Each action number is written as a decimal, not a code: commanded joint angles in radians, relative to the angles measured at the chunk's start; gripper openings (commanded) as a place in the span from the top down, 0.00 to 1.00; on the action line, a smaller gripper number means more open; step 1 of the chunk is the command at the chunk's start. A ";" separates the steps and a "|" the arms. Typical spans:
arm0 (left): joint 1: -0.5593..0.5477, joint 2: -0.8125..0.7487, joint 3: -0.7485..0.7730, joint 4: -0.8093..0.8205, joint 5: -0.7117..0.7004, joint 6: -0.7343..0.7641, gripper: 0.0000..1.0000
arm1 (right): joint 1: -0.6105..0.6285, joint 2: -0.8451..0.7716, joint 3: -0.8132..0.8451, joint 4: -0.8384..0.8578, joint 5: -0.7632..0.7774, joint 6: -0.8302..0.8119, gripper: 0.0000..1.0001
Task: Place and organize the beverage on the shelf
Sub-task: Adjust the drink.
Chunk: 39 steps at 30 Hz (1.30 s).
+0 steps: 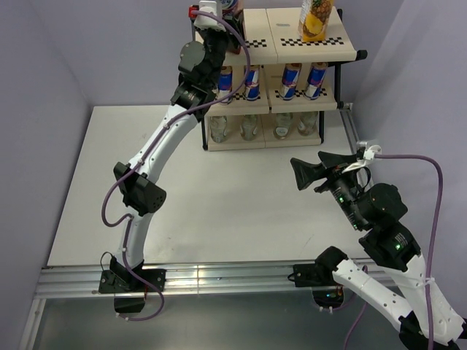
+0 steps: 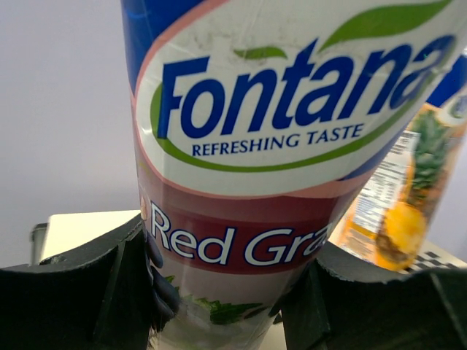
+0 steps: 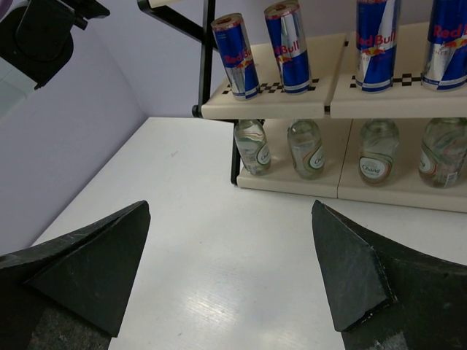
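Holding the grape carton upright in my left gripper, I have it at the left end of the top board of the shelf. The fingers press on both sides of its lower part, low enough, I judge, to keep the tall box from tipping as it goes down. The wrist view shows cream board under it, but I cannot tell whether the base is resting on the board or just above it.

I think the left end is the right spot. The pineapple carton stands toward the right end of the same board, so this one pairs with it and the tall boxes share the top tier. The four cans stand in a row on the middle tier and the four bottles on the bottom one. With this carton set down, every drink would be on the shelf.

My right gripper hangs above the table, well apart from the shelf, fingers spread wide and holding nothing. It faces the lower tiers and blocks nothing.

What I watch is the pineapple carton near my right finger and the black frame post at the shelf's left edge. Letting go calls for a straight pull back, or a finger could drag the carton over.
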 commanded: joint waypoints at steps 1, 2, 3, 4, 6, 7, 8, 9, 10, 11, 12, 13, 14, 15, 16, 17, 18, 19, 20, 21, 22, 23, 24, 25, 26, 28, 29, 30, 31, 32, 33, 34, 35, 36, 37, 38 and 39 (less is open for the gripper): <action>0.020 -0.035 0.089 0.133 -0.058 -0.026 0.97 | 0.000 0.003 -0.012 0.024 0.003 0.010 0.02; 0.023 -0.032 0.089 0.129 -0.047 -0.029 0.96 | 0.000 0.003 -0.013 0.024 0.003 0.010 0.02; 0.026 -0.030 0.086 0.118 -0.031 -0.026 0.93 | 0.000 0.003 -0.015 0.025 0.004 0.012 0.02; 0.028 -0.026 0.086 0.115 -0.024 -0.023 0.92 | 0.000 0.004 -0.015 0.025 0.004 0.012 0.02; 0.026 -0.019 0.084 0.110 -0.023 -0.012 0.91 | 0.000 0.004 -0.018 0.030 0.003 0.012 0.02; 0.028 -0.010 0.086 0.110 -0.027 -0.007 0.90 | 0.000 0.004 -0.018 0.028 0.003 0.012 0.02; 0.026 -0.006 0.087 0.109 -0.032 0.000 0.89 | 0.000 0.009 -0.018 0.028 0.001 0.012 0.02; 0.029 -0.002 0.087 0.106 -0.032 0.005 0.89 | 0.000 0.011 -0.018 0.027 0.001 0.013 0.02; 0.029 0.007 0.089 0.104 -0.033 0.008 0.87 | 0.000 0.011 -0.019 0.027 0.001 0.013 0.02; 0.029 0.008 0.089 0.102 -0.035 0.014 0.86 | 0.000 0.011 -0.021 0.025 0.001 0.013 0.02; 0.031 0.010 0.089 0.101 -0.029 0.017 0.83 | 0.000 0.011 -0.022 0.028 0.003 0.015 0.02; 0.031 0.016 0.089 0.099 -0.030 0.020 0.81 | 0.000 0.011 -0.024 0.028 0.004 0.013 0.02; 0.034 0.016 0.089 0.098 -0.032 0.022 0.79 | 0.000 0.011 -0.024 0.028 0.006 0.012 0.02; 0.034 0.017 0.087 0.096 -0.030 0.022 0.77 | 0.000 0.011 -0.024 0.027 0.006 0.012 0.02; 0.037 0.019 0.087 0.095 -0.029 0.017 0.72 | 0.000 0.011 -0.024 0.025 0.006 0.012 0.02; 0.038 0.021 0.084 0.098 -0.030 0.016 0.69 | 0.000 0.012 -0.024 0.027 0.006 0.012 0.02; 0.041 0.021 0.081 0.099 -0.027 0.016 0.66 | 0.000 0.014 -0.022 0.027 0.004 0.010 0.02; 0.041 0.024 0.083 0.099 -0.024 0.016 0.58 | 0.000 0.014 -0.022 0.027 0.006 0.010 0.02; 0.041 0.025 0.084 0.098 -0.024 0.016 0.54 | 0.000 0.014 -0.022 0.027 0.004 0.010 0.02; 0.043 0.027 0.083 0.099 -0.026 0.016 0.50 | 0.000 0.015 -0.021 0.027 0.004 0.009 0.02; 0.043 0.027 0.083 0.099 -0.024 0.016 0.42 | 0.000 0.015 -0.022 0.028 0.004 0.009 0.02; 0.044 0.028 0.080 0.099 -0.024 0.017 0.40 | 0.000 0.014 -0.024 0.030 0.003 0.009 0.02; 0.044 0.028 0.080 0.099 -0.021 0.019 0.39 | 0.000 0.014 -0.024 0.030 0.000 0.009 0.02; 0.046 0.028 0.080 0.099 -0.020 0.020 0.38 | 0.000 0.014 -0.025 0.031 0.000 0.009 0.02; 0.046 0.030 0.077 0.101 -0.020 0.022 0.37 | 0.000 0.012 -0.025 0.033 0.001 0.009 0.02; 0.047 0.030 0.075 0.101 -0.012 0.016 0.33 | 0.000 0.014 -0.027 0.030 0.001 0.009 0.02; 0.049 0.031 0.074 0.102 -0.012 0.014 0.31 | 0.000 0.012 -0.027 0.031 0.001 0.007 0.02; 0.049 0.033 0.074 0.102 -0.010 0.014 0.29 | 0.000 0.011 -0.030 0.031 0.001 0.009 0.02; 0.051 0.036 0.075 0.104 -0.009 0.013 0.27 | 0.000 0.009 -0.033 0.031 0.003 0.009 0.02; 0.051 0.037 0.072 0.106 -0.007 0.013 0.26 | 0.000 0.007 -0.035 0.033 0.001 0.007 0.02; 0.051 0.039 0.072 0.104 -0.004 0.010 0.25 | 0.000 0.007 -0.035 0.031 0.003 0.007 0.02; 0.051 0.040 0.074 0.104 -0.004 0.007 0.25 | 0.000 0.007 -0.036 0.031 0.006 0.007 0.02; 0.049 0.042 0.074 0.104 -0.003 0.003 0.26 | 0.000 0.006 -0.036 0.031 0.007 0.006 0.02; 0.052 0.044 0.078 0.099 0.009 0.000 0.29 | 0.000 0.006 -0.038 0.030 0.009 0.006 0.02; 0.055 0.048 0.084 0.093 0.014 -0.007 0.32 | 0.000 0.006 -0.036 0.028 0.009 0.006 0.02; 0.057 0.048 0.084 0.089 0.017 -0.010 0.37 | 0.000 0.007 -0.036 0.028 0.012 0.004 0.02; 0.060 0.045 0.086 0.086 0.022 -0.013 0.54 | 0.000 0.007 -0.036 0.028 0.010 0.003 0.02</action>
